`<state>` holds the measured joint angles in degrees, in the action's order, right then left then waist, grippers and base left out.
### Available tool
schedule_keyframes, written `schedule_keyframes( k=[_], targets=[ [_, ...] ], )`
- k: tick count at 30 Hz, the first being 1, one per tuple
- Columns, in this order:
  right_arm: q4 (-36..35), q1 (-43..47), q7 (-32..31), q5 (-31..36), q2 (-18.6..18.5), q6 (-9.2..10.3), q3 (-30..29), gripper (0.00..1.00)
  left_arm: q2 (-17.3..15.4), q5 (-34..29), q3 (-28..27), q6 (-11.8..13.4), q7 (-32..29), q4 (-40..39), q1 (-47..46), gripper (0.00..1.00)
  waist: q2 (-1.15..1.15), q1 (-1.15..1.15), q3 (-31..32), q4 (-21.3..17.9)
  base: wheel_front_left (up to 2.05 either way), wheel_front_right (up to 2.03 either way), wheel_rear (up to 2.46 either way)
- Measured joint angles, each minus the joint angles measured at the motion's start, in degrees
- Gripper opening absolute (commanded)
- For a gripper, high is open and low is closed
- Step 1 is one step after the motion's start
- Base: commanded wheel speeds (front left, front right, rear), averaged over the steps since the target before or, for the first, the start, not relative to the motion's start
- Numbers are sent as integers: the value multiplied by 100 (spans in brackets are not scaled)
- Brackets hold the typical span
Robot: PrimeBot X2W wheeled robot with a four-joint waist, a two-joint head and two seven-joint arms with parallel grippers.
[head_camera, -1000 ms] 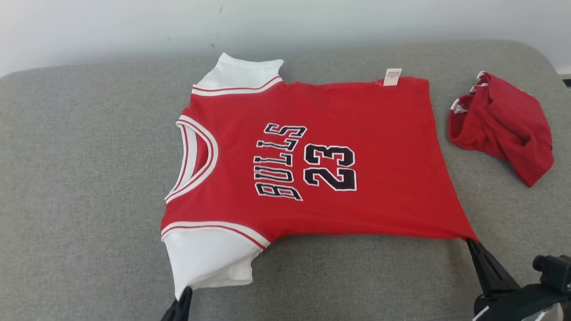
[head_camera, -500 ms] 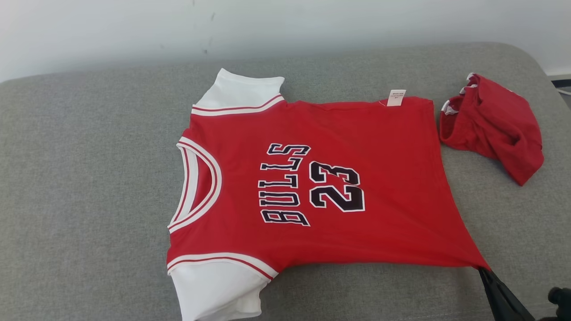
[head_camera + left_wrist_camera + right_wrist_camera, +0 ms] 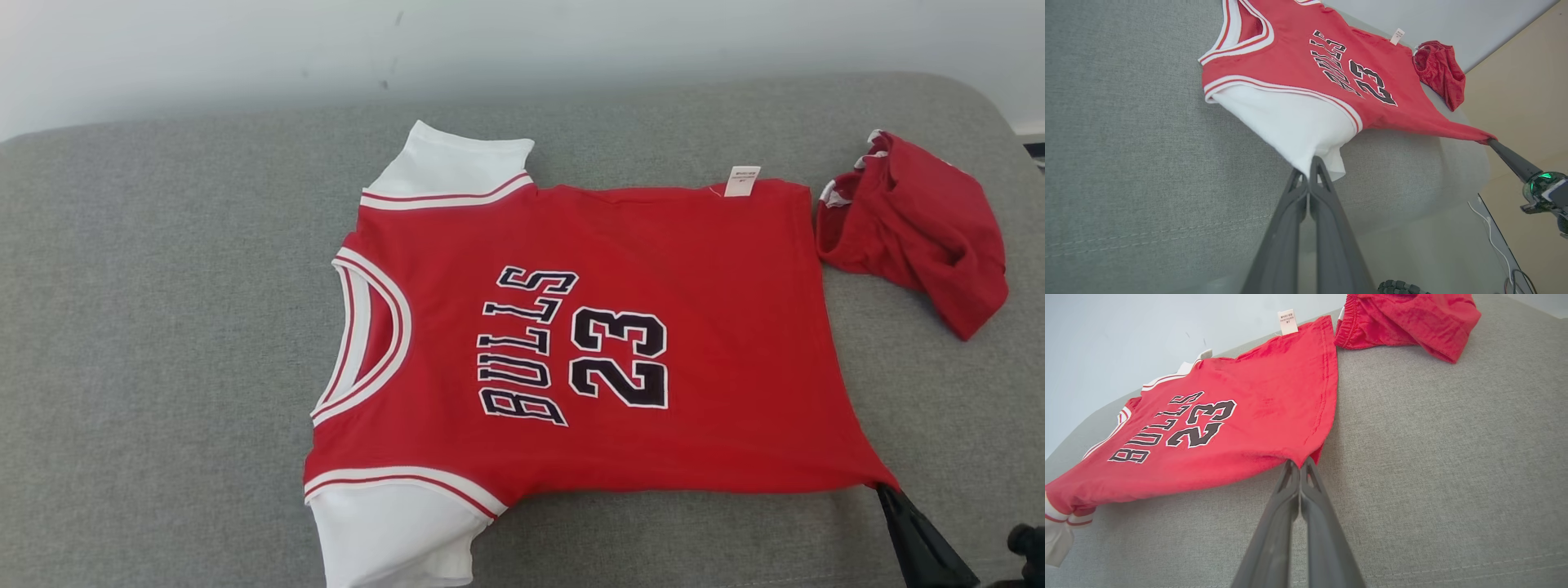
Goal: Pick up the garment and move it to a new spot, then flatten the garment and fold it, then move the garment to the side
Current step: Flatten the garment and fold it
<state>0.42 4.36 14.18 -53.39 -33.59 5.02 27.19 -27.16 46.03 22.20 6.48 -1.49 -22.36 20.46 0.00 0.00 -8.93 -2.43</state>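
Observation:
The garment (image 3: 588,343) is a red jersey with white sleeves and "BULLS 23" lettering, spread nearly flat on the grey cushion (image 3: 163,327), neck to the left. My left gripper (image 3: 1308,173) is shut on the near white sleeve (image 3: 1290,122) at its hem. My right gripper (image 3: 1299,465) is shut on the near bottom corner of the garment (image 3: 1229,428), and its dark finger (image 3: 902,523) shows at the lower right of the head view, touching that corner. The near edge is drawn taut between the two grips.
A crumpled pair of red shorts (image 3: 918,224) lies at the back right of the cushion, close to the jersey's hem. A pale wall (image 3: 490,49) runs behind. The cushion's front edge (image 3: 1412,212) drops off to a beige floor (image 3: 1527,81) on the right.
The jersey sits lower in the head view and its near edge has been drawn toward me. My left gripper has dropped below that view's bottom edge. Little of the shift is camera motion.

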Motion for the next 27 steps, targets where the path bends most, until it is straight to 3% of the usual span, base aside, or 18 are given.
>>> schedule_keyframes(
  k=[12, 27],
  targets=[
    [382, -314, -309, -66, 135, -162, 241, 0, 244, 99, 96, -51, -200, 489, -625, 0, 0, 0, 5, -76, 0, 0, 0],
    [1195, -1496, -1014, -366, 305, -670, 358, 0, 560, 98, -7, -100, -404, 1173, -2238, 0, 1, 0, -188, -97, 0, 0, 0]
  ],
)
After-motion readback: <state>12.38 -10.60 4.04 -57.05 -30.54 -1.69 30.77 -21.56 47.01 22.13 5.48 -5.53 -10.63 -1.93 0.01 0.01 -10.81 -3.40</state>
